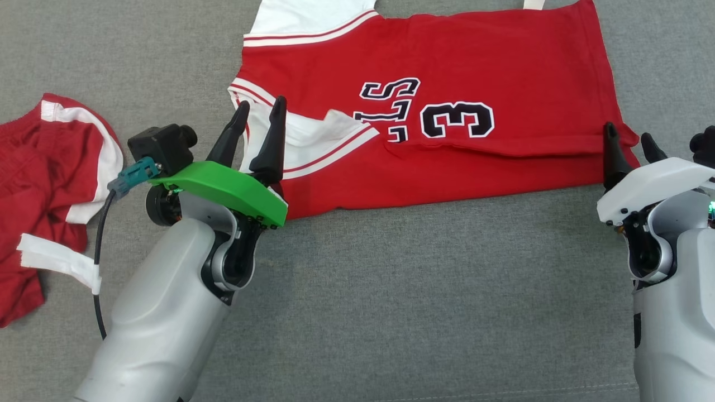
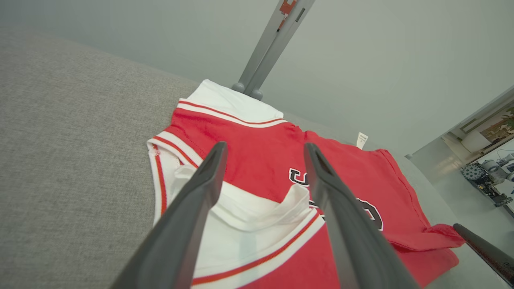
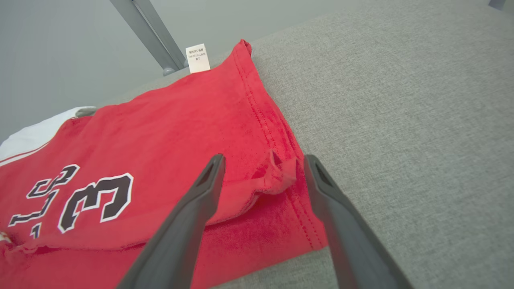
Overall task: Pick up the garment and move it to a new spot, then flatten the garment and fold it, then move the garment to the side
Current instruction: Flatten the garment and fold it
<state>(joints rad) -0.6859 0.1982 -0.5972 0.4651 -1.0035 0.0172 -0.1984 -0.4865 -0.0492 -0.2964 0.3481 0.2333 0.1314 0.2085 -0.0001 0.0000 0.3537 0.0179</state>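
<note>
The red jersey (image 1: 503,61) is showing a black, white-edged number 3 (image 1: 458,119) beside partly folded-under letters (image 1: 389,106), an S and an L among them; its white tag (image 3: 197,58) is carrying print too small to read

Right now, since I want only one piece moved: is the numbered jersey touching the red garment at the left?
Apart. The head view shows bare grey surface between the jersey and the red garment at the left.

Jersey (image 1: 475,67) and crumpled garment (image 1: 39,167) lie on grey fabric (image 1: 419,290).
</note>
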